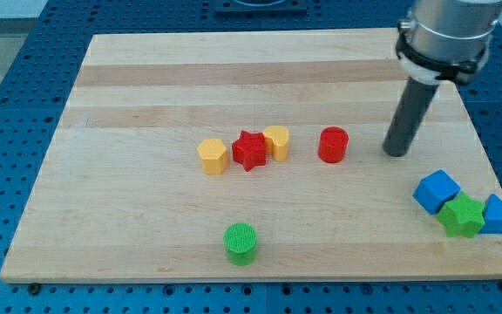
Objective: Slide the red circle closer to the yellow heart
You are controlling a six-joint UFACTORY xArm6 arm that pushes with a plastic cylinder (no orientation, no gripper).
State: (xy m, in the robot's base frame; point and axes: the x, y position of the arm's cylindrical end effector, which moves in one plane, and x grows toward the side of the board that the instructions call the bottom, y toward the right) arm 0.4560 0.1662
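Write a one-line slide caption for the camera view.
My tip stands right of the red circle, apart from it; the yellow heart lies further left, touching the red star.

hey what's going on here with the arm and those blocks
I'm meant to slide the red circle closer to the yellow heart. My tip rests on the board to the view's right of the red circle, with a gap between them. The circle sits apart from the heart, which is beside the red star.

Bright, even overhead light, sharp focus throughout. Soft short shadows under blocks on table [146, 96]; no glare, no visible edge distortion.
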